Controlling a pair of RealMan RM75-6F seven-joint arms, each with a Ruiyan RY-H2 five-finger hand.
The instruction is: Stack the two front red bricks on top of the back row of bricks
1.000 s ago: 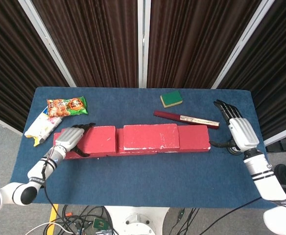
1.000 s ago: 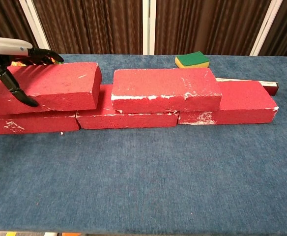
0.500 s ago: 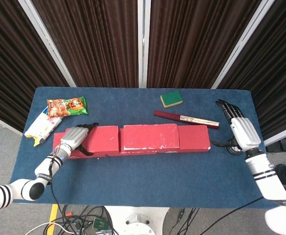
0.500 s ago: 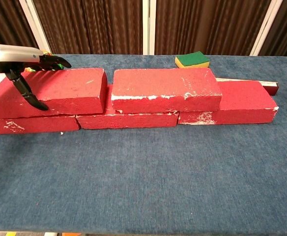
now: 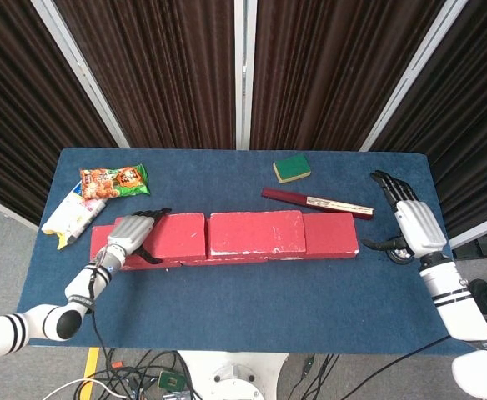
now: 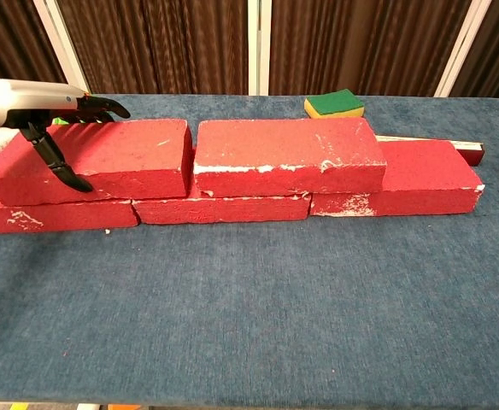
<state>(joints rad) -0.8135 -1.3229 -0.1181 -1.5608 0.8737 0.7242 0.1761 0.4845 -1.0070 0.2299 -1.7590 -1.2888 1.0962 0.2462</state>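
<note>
Seating the left upper brick (image 6: 91,160) squarely is the job now: it lies on the back row (image 6: 220,207) with its right end almost touching the right upper brick (image 6: 288,155), which already sits across the row's middle. The left hand (image 5: 129,236) grasps the brick's left end (thumb down the front face, fingers over the top). I would close the remaining gap with a gentle sideways push, then lift straight off. The right hand (image 5: 410,223) hangs released, fingers spread, beside the row's right end.
</note>
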